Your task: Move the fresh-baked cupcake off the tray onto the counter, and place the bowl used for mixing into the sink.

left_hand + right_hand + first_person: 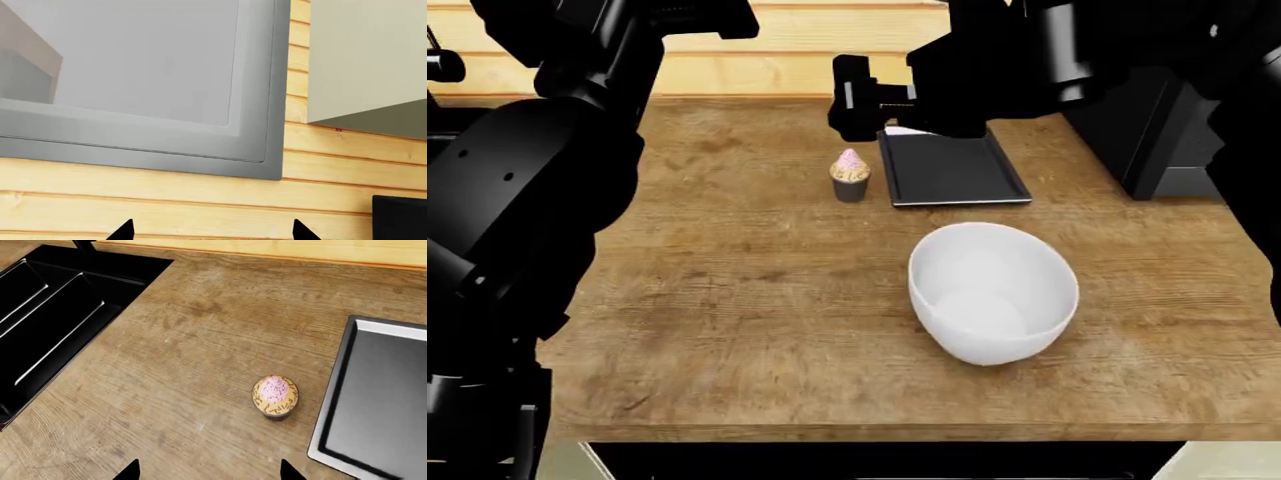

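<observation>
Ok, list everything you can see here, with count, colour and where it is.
cupcake: one, pink frosting, dark wrapper, upright on the counter just left of the tray, not on it
tray: one, black, far centre of the counter, nothing visible on it
bowl: one, white, on the counter nearer the front, right of centre
counter: one, brown wood grain
sink: one, black, set into the counter
window: one, grey frame, on the wood plank wall
left claw: black, tips apart, raised toward the wall
right claw: black, tips apart, above the cupcake, holding nothing
</observation>
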### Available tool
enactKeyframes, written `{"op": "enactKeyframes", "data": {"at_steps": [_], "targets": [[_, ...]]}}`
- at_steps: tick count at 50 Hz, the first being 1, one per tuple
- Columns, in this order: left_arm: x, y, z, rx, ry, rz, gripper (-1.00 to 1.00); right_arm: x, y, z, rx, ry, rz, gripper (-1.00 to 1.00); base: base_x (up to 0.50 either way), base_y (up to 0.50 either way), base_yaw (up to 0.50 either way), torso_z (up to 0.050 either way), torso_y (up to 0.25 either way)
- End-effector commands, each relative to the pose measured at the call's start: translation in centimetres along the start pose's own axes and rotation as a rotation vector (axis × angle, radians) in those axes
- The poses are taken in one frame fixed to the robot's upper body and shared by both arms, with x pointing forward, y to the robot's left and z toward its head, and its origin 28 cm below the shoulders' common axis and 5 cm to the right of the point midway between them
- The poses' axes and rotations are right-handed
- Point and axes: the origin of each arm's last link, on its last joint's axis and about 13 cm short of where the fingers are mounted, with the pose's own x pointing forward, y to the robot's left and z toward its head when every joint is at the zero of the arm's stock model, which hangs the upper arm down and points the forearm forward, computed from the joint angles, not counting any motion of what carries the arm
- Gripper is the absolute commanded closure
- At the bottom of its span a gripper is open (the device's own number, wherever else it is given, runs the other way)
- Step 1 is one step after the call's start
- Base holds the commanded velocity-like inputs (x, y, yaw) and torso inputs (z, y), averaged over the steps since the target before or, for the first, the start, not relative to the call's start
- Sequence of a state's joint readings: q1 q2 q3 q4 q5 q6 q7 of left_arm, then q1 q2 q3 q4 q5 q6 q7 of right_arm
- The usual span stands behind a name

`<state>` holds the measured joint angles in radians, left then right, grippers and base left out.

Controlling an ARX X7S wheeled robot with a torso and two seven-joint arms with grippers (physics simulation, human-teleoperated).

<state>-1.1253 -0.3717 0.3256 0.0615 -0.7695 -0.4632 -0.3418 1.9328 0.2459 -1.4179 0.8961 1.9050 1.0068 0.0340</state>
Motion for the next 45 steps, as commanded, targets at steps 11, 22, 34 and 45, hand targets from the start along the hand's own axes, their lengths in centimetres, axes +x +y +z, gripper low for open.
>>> {"op": "enactKeyframes", "data": {"at_steps": [11,22,34,45], "targets": [[0.0,0.0,-0.3,-0.004,0.003,0.001,-1.00,0.4,-0.5,0.2,0.020,0.009,-0.022,-1.00,-0.17,0.00,0.00,0.000,0.000],[0.2,-0.2,-0.9,-0.017,0.010,-0.009,-1.00,-0.1,-1.7,0.6,0.131,0.061,-0.149,-1.00,0.00,0.00,0.00,0.000,0.000],[0.2,-0.4,-1.2,-0.035,0.008,-0.012,-1.00,-1.6,-0.2,0.7,0.211,0.118,-0.100,-1.00,0.00,0.00,0.00,0.000,0.000],[0.2,-0.4,-1.5,-0.050,0.007,-0.017,-1.00,-1.9,0.4,0.3,0.247,0.182,-0.098,-1.00,0.00,0.00,0.00,0.000,0.000]]}}
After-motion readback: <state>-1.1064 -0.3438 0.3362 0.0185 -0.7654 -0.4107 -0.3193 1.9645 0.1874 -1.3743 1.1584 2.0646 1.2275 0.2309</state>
